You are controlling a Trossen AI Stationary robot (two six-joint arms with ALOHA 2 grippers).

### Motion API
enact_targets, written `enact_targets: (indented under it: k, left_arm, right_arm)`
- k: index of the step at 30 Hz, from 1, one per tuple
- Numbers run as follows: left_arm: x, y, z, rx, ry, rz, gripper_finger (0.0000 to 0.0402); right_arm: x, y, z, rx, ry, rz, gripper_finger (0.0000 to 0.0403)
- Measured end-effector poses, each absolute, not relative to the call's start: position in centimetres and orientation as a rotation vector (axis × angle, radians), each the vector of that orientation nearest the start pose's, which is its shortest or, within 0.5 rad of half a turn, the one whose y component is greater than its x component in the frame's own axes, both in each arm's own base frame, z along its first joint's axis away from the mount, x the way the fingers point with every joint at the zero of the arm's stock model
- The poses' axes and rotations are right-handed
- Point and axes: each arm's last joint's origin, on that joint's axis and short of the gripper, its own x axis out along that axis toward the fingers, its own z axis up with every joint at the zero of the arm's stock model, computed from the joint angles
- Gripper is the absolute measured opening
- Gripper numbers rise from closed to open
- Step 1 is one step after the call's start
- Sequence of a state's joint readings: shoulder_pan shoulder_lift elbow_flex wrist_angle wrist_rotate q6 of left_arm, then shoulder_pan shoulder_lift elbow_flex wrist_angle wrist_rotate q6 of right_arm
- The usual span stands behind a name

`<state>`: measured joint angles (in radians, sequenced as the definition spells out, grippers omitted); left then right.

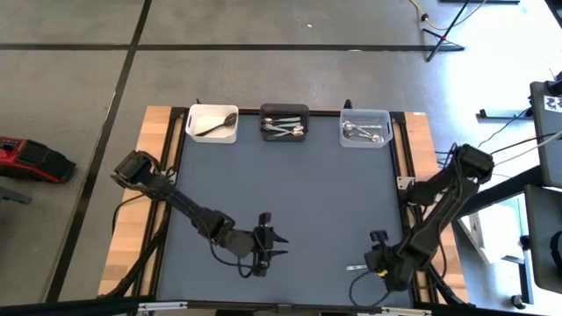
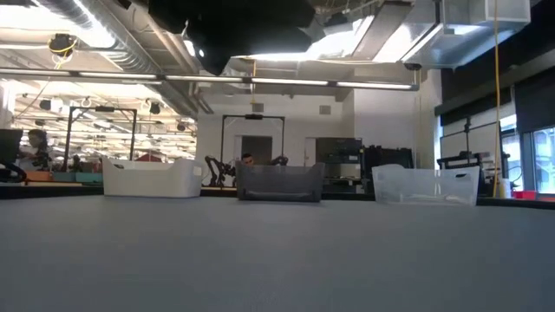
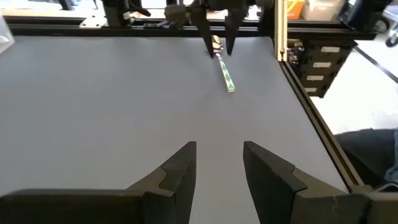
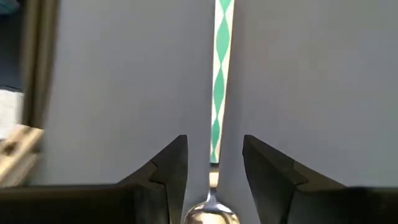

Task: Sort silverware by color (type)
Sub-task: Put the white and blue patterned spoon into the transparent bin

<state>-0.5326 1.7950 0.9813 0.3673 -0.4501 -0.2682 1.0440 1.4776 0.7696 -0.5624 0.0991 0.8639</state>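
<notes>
My right gripper [image 4: 212, 171] hangs low over the small spoon with the green and white checked handle [image 4: 219, 74] on the grey tabletop [image 1: 290, 193], jaws open on both sides. If I close crooked, it may slip out. My left gripper [image 3: 217, 165] waits open nearby

A silver spoon [image 4: 211, 214] has a green-and-white diamond-patterned handle [image 4: 220, 74]; the worktop [image 1: 290, 202] is grey; the bins are white [image 1: 212, 124], black [image 1: 284, 123] and clear [image 1: 364, 128].

Matt grey table mat [image 1: 290, 193], bare wood edging [image 1: 132, 228] beside the mat, glossy metal spoon [image 4: 212, 214] with green-and-white patterned handle, translucent plastic bin [image 1: 364, 128], opaque white plastic bin [image 1: 212, 124]
</notes>
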Motion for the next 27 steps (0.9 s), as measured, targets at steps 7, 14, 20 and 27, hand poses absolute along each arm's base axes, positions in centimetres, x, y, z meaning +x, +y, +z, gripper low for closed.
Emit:
enact_targets:
  k: [7, 14, 20, 27]
  left_arm:
    - [32.9, -18.0, 18.4, -0.040, 0.390, 0.007, 0.0128]
    - [32.9, -18.0, 18.4, -0.039, 0.390, 0.006, 0.0128]
    - [33.2, -17.3, 19.0, -0.015, 0.374, 0.003, 0.0127]
    - [33.0, -16.4, 19.7, 0.106, 0.411, -0.050, 0.0127]
  right_arm:
    - [13.2, 21.6, 14.0, -0.063, 1.334, 0.190, 0.0127]
    - [13.4, 21.7, 13.9, -0.108, 1.327, 0.216, 0.0035]
    - [15.5, 20.9, 14.9, -0.165, 1.266, 0.226, 0.0017]
    - [17.7, 17.0, 17.9, -0.239, 1.183, 0.168, 0.0005]
